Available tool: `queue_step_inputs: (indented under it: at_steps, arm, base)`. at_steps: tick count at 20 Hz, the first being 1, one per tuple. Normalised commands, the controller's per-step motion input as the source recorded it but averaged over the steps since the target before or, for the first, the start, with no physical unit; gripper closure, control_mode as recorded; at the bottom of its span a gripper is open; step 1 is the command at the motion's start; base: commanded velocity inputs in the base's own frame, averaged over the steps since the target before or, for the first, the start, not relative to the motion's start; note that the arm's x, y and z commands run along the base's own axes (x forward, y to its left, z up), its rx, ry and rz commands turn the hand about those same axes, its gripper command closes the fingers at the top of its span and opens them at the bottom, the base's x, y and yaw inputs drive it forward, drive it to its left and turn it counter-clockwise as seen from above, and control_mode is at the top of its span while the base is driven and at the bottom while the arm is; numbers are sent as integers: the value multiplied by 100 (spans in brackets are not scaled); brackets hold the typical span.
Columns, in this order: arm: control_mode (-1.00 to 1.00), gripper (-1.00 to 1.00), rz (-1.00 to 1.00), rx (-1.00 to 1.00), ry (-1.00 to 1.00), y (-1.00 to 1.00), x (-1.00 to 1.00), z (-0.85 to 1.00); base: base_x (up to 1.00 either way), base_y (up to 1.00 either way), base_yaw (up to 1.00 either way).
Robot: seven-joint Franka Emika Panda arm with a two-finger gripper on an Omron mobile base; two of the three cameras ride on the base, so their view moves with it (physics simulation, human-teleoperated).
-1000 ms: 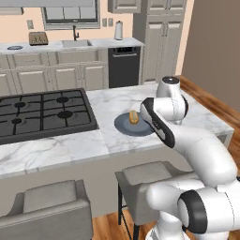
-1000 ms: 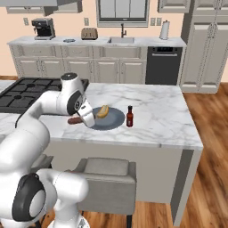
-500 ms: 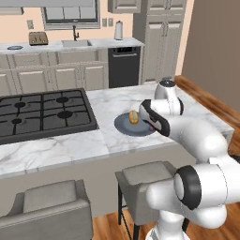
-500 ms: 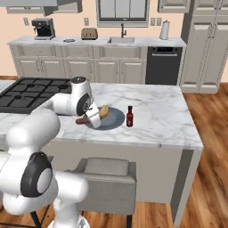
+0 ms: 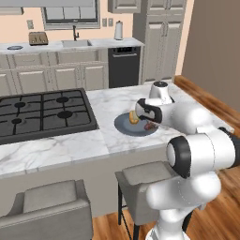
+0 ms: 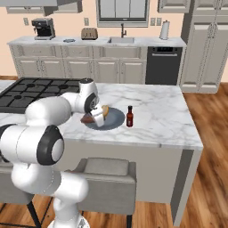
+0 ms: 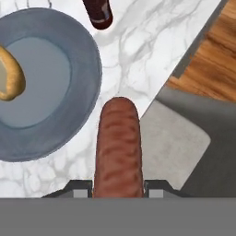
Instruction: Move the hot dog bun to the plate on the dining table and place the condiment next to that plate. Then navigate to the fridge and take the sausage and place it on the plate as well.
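Holding the sausage [image 7: 117,147] clamped in my gripper [image 7: 118,186] just beside the plate [image 7: 87,60], with the bun [image 7: 10,73] on it and the sauce bottle [image 7: 98,11] alongside, I judge I must shift over the plate and release.

Hot dog bun [image 7: 10,73] on plate [image 7: 69,115]

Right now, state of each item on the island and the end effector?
sausage: held in the end effector, above the table edge beside the plate, not on the plate.
end effector: shut on the sausage.
hot dog bun: lying on the plate.
plate: flat on the dining table, carrying the bun.
condiment: upright, capped, on the marble beside the plate.
dining table: bears the plate and the condiment.
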Motion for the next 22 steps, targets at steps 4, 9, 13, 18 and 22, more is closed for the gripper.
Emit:
queue_step_inputs:
  at_steps: [4,9,13,18,22]
  arm:
    - [-100,100,-4,2,6,-1,47,-27]
    - [-100,100,-4,0,2,0,42,-27]
    - [-100,100,-3,2,0,0,35,-25]
    - [-100,100,-3,1,0,-2,29,-26]
    - [-100,100,-2,0,0,-3,23,-28]
  base:
    - [0,0,0]
    - [0,0,0]
    - [0,0,0]
    - [0,0,0]
    - [0,0,0]
